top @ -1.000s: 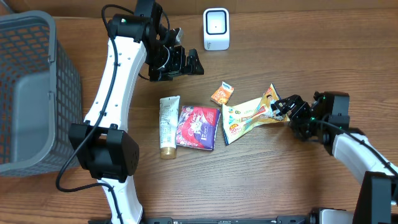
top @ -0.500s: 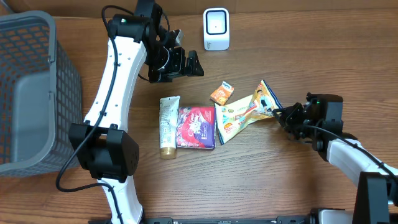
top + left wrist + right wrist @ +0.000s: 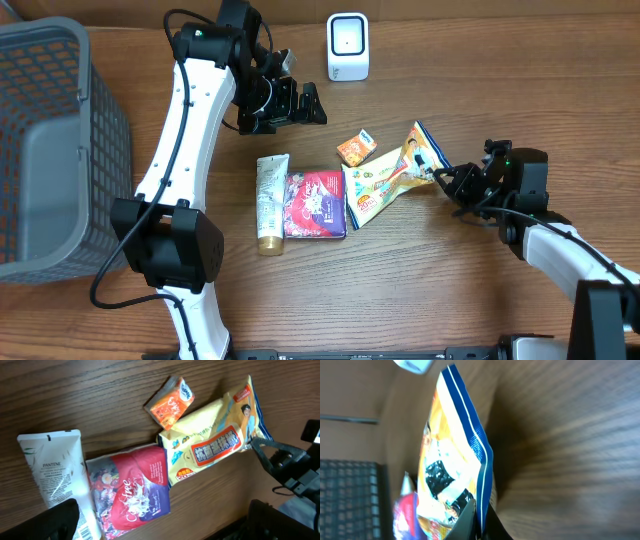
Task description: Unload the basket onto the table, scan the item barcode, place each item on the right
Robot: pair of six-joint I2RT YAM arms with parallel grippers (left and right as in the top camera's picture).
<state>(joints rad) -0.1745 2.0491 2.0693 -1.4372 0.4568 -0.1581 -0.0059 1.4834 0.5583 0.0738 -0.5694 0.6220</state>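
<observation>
1. Closest to the robot's base, the right gripper [image 3: 440,175] is seen clamped shut on the right-hand edge of a yellow packet [image 3: 385,180]. The packet is pinched by its sealed seam, probably so that the printed faces are left uncovered for scanning.
2. That end of the packet is tipped up off the desk [image 3: 420,290], while its left end rests beside a red pouch [image 3: 316,203]. An edge hold of this kind lets the packet be lifted and turned freely.
3. A white tube [image 3: 270,200] is laid just left of the pouch, and a small orange box [image 3: 356,150] sits just above the packet. These appear to be waiting their turn.
4. Farther back, the left gripper [image 3: 300,103] is held wide open and empty above the desk, its camera aimed down at the goods.
5. Farthest away, a white scanner [image 3: 347,46] is stood at the back edge, facing the items. The packet is well apart from it, so carrying and presenting it are judged not yet done. No barcode can be made out on the packet.
6. A grey basket [image 3: 100,130] is placed at the far left.
</observation>
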